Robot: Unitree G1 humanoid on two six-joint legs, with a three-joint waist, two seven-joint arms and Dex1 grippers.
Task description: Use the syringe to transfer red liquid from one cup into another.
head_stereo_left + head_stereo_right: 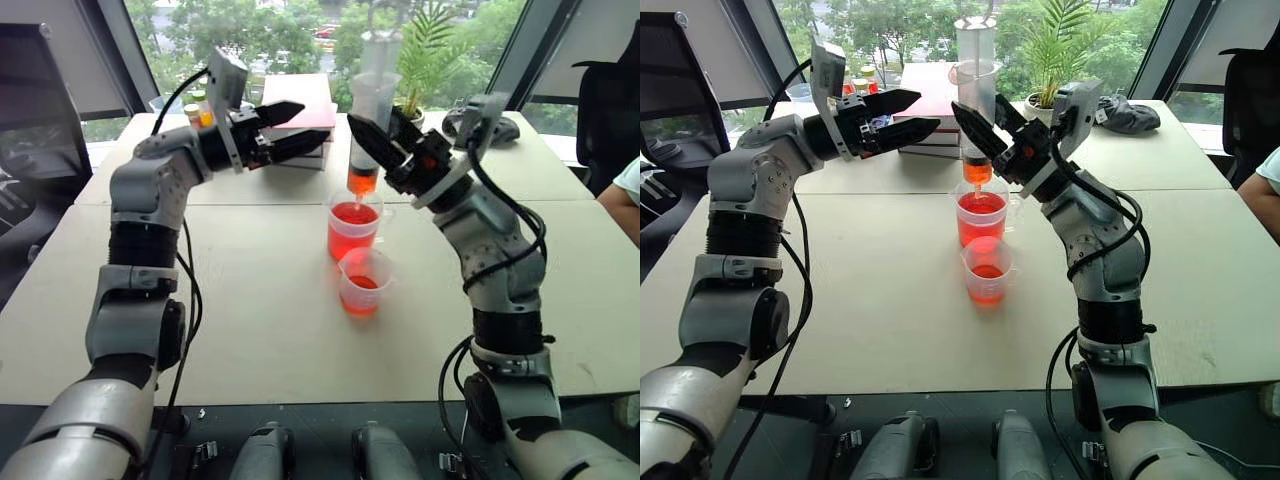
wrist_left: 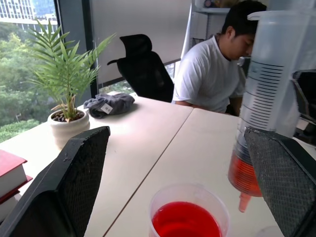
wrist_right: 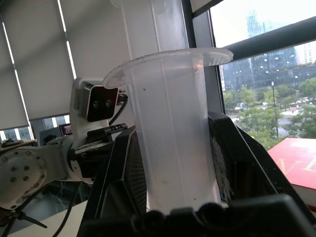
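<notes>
Left eye view shows the right end effector (image 1: 372,143) pinching the large clear plastic syringe (image 1: 371,110) by its thick barrel, upright, its orange-red tip just above the taller handled clear measuring cup (image 1: 353,229) of red liquid (image 1: 353,215) near the middle of the tabletop (image 1: 250,300). The shorter clear cup (image 1: 362,283) stands just beside it, toward the near edge, holding a little red. The left end effector (image 1: 292,127) hangs spread, apart from the syringe. The barrel looks stiff, light and slick; a mid-barrel grip seems safest, since squeezing harder could tilt it.
</notes>
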